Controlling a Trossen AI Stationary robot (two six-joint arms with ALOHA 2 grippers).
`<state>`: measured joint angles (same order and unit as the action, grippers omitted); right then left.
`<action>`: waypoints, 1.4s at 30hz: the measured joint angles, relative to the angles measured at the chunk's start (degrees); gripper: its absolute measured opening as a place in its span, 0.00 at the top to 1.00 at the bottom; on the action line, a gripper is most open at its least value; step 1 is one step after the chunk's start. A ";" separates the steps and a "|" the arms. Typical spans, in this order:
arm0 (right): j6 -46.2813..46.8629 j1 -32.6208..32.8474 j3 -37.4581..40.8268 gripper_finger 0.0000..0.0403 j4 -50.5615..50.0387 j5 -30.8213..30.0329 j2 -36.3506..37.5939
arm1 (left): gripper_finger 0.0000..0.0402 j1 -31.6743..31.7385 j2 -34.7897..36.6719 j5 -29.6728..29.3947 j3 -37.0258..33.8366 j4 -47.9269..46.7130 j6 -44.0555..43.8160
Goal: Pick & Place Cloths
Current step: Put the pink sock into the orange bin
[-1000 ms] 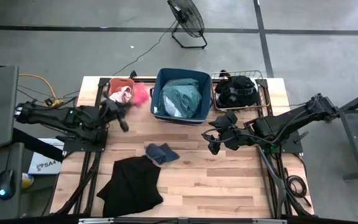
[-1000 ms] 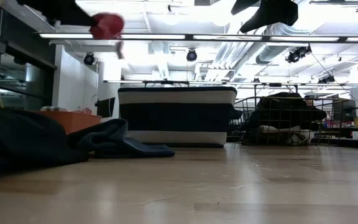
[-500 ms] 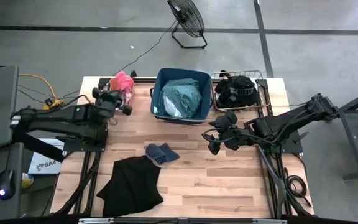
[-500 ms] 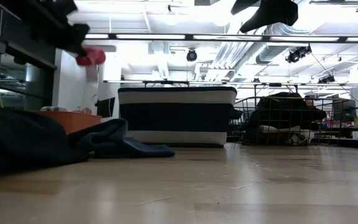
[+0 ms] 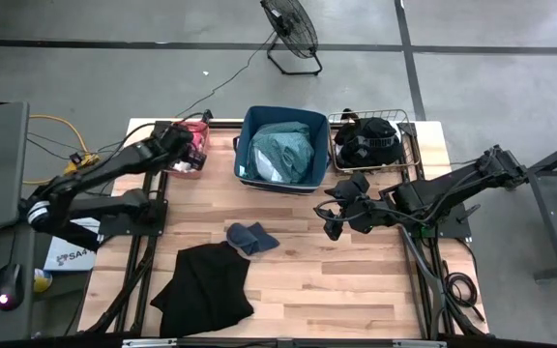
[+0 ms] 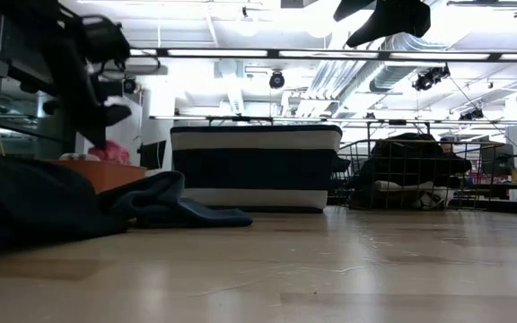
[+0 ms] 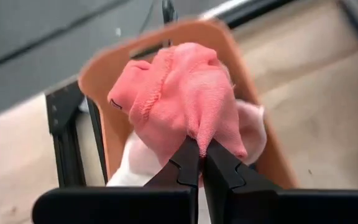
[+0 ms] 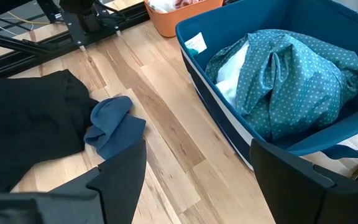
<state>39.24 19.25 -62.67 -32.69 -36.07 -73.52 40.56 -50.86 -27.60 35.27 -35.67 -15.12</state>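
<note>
My left gripper (image 5: pixel 190 147) is at the orange bin (image 5: pixel 174 155) at the table's far left, shut on a pink-red cloth (image 7: pixel 185 93). That cloth shows just above the bin's rim in the low view (image 6: pixel 110 152). My right gripper (image 5: pixel 332 217) hangs open and empty above the table's middle right, near the navy bin (image 5: pixel 249 145). The navy bin holds a teal-grey shirt (image 8: pixel 291 81). A small blue cloth (image 5: pixel 251 237) and a large black cloth (image 5: pixel 204 287) lie flat on the table. My left gripper pinches a bunched fold of the pink-red cloth (image 7: pixel 207 134) between its two fingers (image 7: pixel 185 165). The fingers slant down into the orange bin. The cloth is bunched ahead of the fingertips, over pale cloths (image 7: pixel 135 162) in the bin; whether it rests on them I cannot tell.
A wire basket (image 5: pixel 409 145) with a black cloth (image 5: pixel 370 140) stands at the far right, beside the navy bin. Bare wood lies in front of the bins and to the right of the black cloth. A fan (image 5: pixel 290 29) stands on the floor beyond the table.
My left gripper has carried the pink-red cloth toward the table's far left corner and down, from well above the table to the orange bin. The cloth now sits at the bin's rim. My right arm has kept still.
</note>
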 joint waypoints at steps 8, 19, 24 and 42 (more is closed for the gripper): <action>-0.02 0.00 0.00 0.31 -0.02 0.00 -0.02 | 1.00 7.18 -10.02 11.45 0.02 -1.08 3.31; -0.02 0.00 0.00 0.31 -0.04 0.00 -0.02 | 1.00 7.82 -21.14 11.76 0.28 0.40 4.40; -0.02 -0.01 0.00 0.31 -0.07 0.00 -0.01 | 1.00 7.82 -20.78 12.15 0.21 0.19 4.56; -0.01 0.00 0.00 0.31 -0.08 0.01 -0.01 | 0.76 7.80 -18.58 12.54 4.27 -6.25 6.29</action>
<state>39.23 19.25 -62.67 -32.76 -36.07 -73.53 48.36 -69.44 -15.06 39.54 -41.92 -8.84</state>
